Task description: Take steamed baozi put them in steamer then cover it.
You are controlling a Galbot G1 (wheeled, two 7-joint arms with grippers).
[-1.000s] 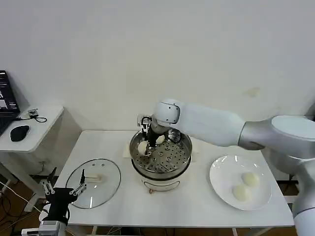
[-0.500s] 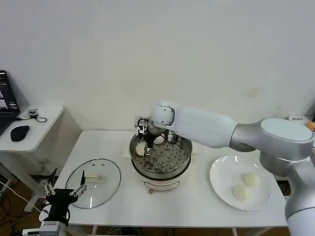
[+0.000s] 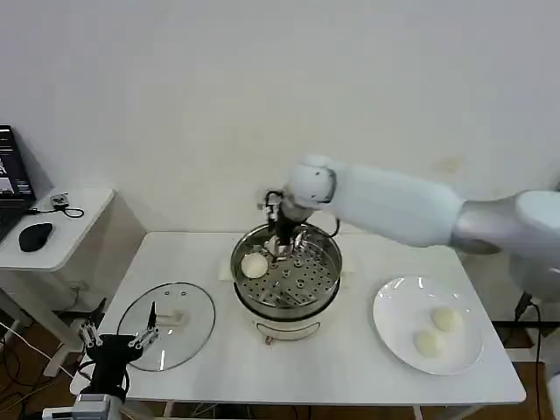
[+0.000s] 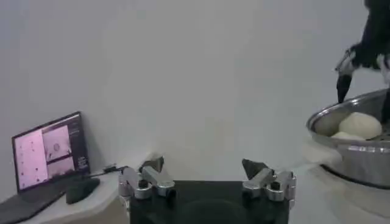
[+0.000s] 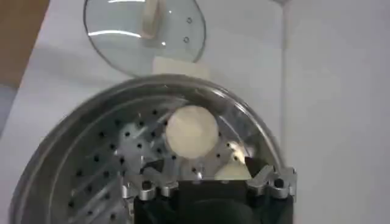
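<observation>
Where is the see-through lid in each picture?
Head view: the cover lies flat on the table, on the robot's left of the steamer.
Left wrist view: I can't find it.
Right wrist view: the cover lies beyond the steamer.
Shared landmark: the steamer, a steamed baozi inside.

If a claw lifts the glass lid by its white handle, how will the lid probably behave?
The cover looks rigid and breakable: clear glass in a metal rim. It may swing or tilt, since its handle is small and central. Lying flat on the table, it would likely slide if pushed.
</observation>
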